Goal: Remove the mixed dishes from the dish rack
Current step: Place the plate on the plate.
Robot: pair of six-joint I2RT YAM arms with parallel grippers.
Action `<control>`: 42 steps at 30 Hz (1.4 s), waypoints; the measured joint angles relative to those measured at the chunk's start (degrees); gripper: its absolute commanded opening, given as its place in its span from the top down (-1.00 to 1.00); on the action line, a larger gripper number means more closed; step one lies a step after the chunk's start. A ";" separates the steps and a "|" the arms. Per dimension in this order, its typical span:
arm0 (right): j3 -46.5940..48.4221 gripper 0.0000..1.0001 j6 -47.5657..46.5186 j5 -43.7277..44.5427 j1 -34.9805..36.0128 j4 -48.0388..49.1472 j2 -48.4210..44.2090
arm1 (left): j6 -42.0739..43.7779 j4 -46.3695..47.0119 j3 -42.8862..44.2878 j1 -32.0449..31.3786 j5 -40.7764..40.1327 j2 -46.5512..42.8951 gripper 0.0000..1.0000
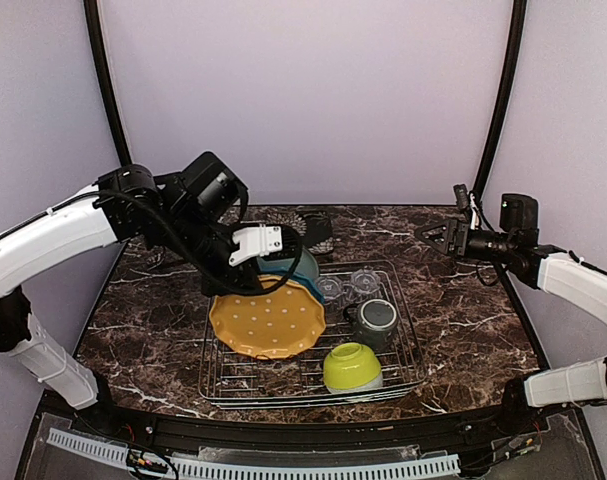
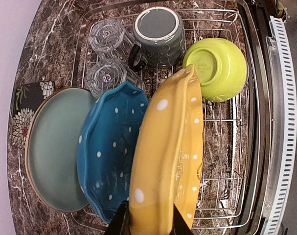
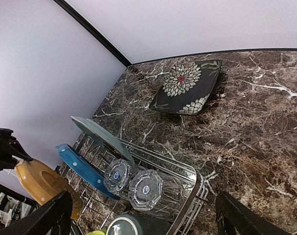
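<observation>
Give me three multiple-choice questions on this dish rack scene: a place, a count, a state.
1. Where is the black floral plate? A in the dish rack B on the table beyond it C out of view
2. How many clear glasses are in the rack? A one B four C two
3. The left gripper is: A shut on the yellow plate B open, empty C out of view
Answers: B, it lies flat on the table; C, two sit side by side; A, its fingers pinch the rim.
</observation>
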 measured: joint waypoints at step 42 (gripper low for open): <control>-0.57 -0.97 1.25 -0.02 0.00 1.97 1.03 | -29.88 28.00 3.98 27.89 18.62 -2.19 0.99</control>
